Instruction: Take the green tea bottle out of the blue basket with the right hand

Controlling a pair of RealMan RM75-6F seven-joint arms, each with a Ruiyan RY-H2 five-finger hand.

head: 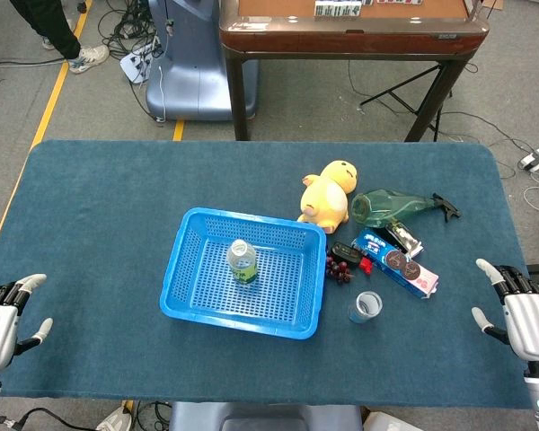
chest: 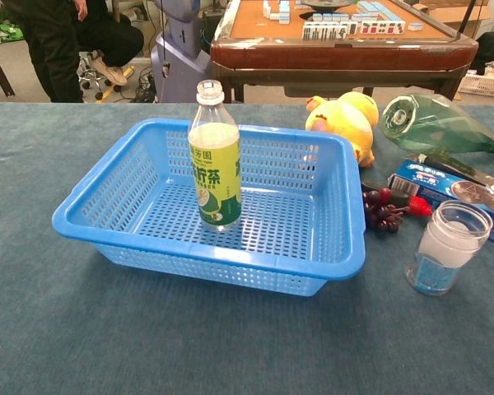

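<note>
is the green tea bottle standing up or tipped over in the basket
Upright: the green tea bottle stands on the blue basket floor, white cap on top.

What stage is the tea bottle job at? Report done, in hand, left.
Done: nothing yet. The green tea bottle stands upright inside the blue basket, untouched.
In hand: nothing. The right hand hovers open at the table's near right edge, far from the basket; the left hand is open at the near left edge.
Left: the reach, the grasp, the lift out.
</note>
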